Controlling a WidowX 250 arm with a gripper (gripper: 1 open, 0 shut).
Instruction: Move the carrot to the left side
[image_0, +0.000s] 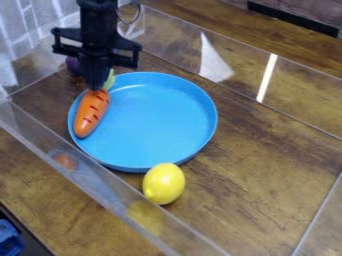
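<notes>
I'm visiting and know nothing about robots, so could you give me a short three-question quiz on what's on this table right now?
1. True or false: the carrot lies on the blue plate.
2. Which thing sits off the plate, nearest the camera? A) the lemon B) a banana C) a cup
3. Fill in: the gripper hangs right above the carrot's ____ end.

Key:
1. True; it lies at the plate's left edge.
2. A
3. Stem; the fingers are shut and hold nothing.
</notes>
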